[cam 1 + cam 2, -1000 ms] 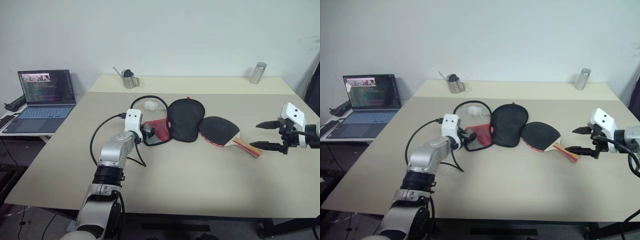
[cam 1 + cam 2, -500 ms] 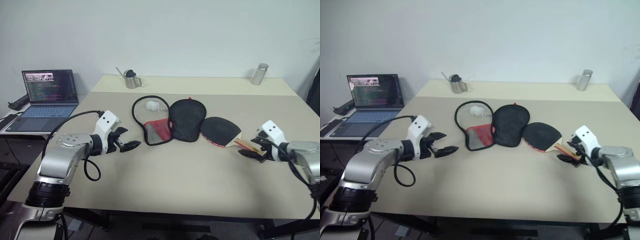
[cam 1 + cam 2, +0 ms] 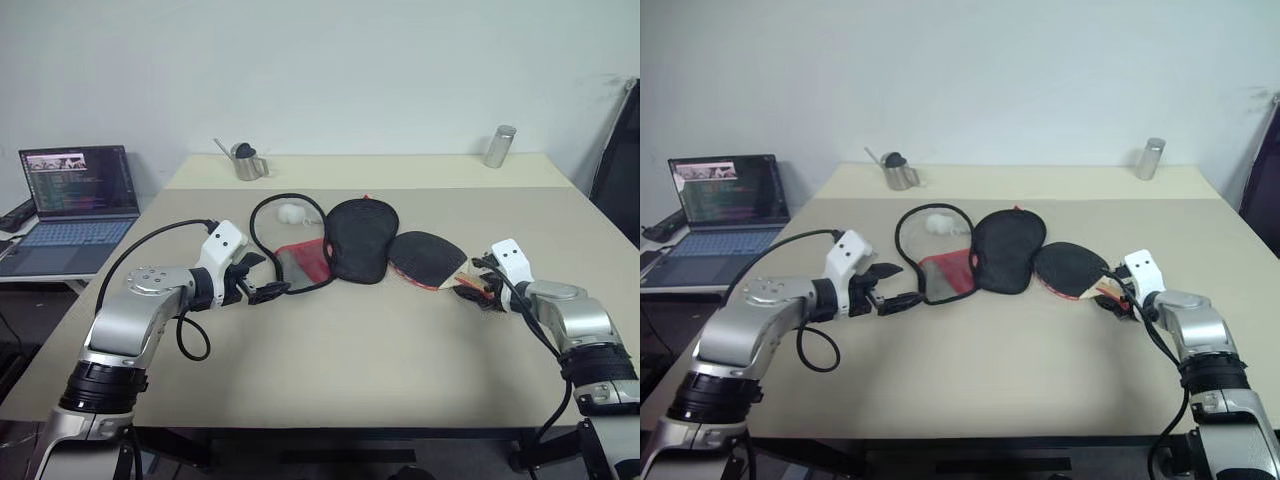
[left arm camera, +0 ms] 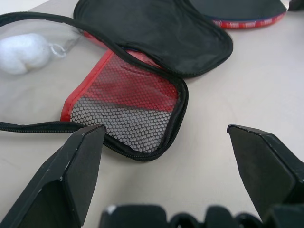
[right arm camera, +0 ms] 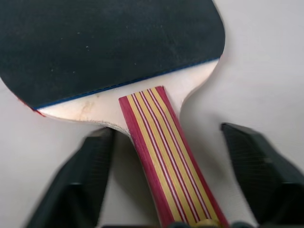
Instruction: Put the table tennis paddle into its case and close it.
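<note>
The handle end of the table tennis paddle (image 3: 428,259) is hidden in the head views behind the right hand (image 3: 478,288), so contact cannot be judged there. In the right wrist view the striped handle is seen running between the two black fingers (image 5: 80,183), with a gap on each side; the right hand is open around it and nothing is gripped. The butt of the handle is cut off at the frame edge.

The paddle lies flat on the table (image 3: 380,350), black face up, just beside the case (image 3: 340,240). The case is spread open: the black half touches or slightly overlaps the paddle head, which of the two cannot be told. The red mesh pocket (image 4: 128,107) and a white object (image 4: 21,52) inside the clear half are seen, the object too blurred to identify.

The left hand (image 3: 262,279) is held open near the mesh end of the case, apart from it.

Against the frame one second earlier: the left hand has been drawn back off the case; the right hand has been lowered onto the handle and its fingers partly narrowed. The whole picture is shifted, so the camera has been moved.
</note>
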You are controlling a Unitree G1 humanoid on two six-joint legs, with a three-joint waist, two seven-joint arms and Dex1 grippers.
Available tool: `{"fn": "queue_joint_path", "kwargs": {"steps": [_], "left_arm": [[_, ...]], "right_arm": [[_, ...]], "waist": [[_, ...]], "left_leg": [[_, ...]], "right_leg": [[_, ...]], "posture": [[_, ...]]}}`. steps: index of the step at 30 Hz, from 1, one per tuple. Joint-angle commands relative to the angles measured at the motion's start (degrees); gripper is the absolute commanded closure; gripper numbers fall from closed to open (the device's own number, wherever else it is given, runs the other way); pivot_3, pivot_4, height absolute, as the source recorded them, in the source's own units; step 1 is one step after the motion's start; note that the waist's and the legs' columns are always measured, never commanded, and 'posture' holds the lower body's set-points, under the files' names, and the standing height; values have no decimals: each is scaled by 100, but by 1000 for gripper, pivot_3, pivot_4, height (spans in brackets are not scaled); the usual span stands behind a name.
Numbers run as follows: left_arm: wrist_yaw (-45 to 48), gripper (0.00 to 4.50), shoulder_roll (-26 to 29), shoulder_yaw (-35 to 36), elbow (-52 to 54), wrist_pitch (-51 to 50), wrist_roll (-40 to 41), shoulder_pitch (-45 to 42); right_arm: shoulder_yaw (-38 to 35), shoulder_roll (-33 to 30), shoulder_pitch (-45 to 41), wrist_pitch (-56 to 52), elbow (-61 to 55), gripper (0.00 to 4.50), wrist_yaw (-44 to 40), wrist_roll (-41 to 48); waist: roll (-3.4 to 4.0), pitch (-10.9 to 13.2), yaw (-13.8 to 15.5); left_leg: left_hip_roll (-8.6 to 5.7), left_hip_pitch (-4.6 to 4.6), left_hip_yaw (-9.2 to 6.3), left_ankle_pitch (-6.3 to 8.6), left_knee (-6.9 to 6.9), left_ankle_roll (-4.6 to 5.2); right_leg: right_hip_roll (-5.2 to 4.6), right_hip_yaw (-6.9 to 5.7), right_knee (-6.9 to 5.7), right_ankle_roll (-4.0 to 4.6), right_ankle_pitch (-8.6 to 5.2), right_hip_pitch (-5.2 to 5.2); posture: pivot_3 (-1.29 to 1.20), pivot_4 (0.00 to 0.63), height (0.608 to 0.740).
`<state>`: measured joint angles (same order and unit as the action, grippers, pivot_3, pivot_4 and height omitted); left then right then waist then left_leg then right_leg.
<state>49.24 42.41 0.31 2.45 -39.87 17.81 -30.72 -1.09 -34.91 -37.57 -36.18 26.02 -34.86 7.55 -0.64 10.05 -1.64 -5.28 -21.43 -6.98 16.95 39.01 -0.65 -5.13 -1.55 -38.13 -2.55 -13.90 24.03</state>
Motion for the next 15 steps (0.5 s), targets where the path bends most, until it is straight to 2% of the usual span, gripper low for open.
{"fn": "queue_joint_path", "kwargs": {"steps": [1,5,10,15], "left_arm": [[-38,0,28,114,144,60,30,-75],[-80,0,5,121,80,102,9,-63],[-118,0,5,116,47,106,14,-71],[-151,0,71,176,-224,218,-61,-168]], "right_arm": [[-140,-50,-70,40,-7,2188,75,-23],[-137,-157,-54,18,-61,3359,-11,-13],[-240,-351,-48,-173,-227,3446,-73,54],[-514,-345,-47,-925,-1011,3446,67,316]], "waist": [[-1,0,0],[-1,0,1],[-1,0,2],[0,0,14]], "left_leg": [[0,1,2,0,0,0],[0,2,10,0,-1,1],[0,0,19,1,-6,2],[0,-3,22,1,-9,3]], "right_leg": [[1,4,0,-1,1,0],[4,14,0,-2,1,3],[4,23,4,-2,1,10],[4,27,6,-3,1,15]], "posture": [[0,150,740],[0,150,740],[0,150,740],[0,150,740]]}}
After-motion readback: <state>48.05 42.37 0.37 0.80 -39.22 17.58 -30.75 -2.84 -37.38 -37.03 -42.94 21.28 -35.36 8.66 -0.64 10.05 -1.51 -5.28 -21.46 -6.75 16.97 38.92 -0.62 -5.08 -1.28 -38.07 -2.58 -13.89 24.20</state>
